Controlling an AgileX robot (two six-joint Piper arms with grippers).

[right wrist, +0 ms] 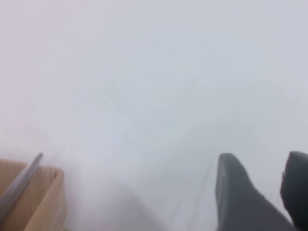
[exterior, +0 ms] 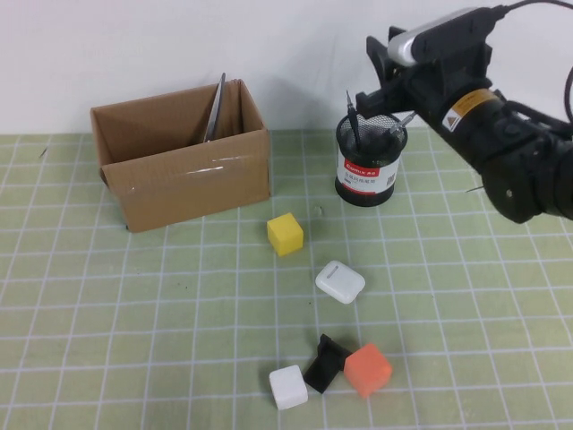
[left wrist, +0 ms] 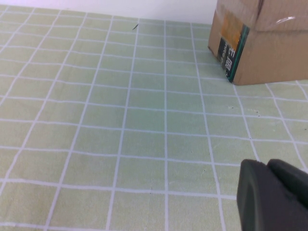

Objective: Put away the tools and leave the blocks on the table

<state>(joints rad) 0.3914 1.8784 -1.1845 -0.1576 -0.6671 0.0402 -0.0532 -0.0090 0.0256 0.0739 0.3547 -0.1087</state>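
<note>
- High view: right claw (exterior: 380, 112) over the black mesh cup (exterior: 370, 166), fingers apart in the right wrist view, nothing gripped.
- Two screwdrivers (exterior: 353, 121) stand in the cup.
- Scissors (exterior: 215, 107) lean inside the cardboard box (exterior: 183, 170).
- Yellow block (exterior: 285, 235), white block (exterior: 288, 387), orange block (exterior: 368, 370) sit on the counter (exterior: 134, 313).
- Left claw (left wrist: 274, 192) low over the mat, fingers together.

Yellow cube (exterior: 285, 234), orange cube (exterior: 368, 369), green white-gridded mat (exterior: 134, 313)
</note>
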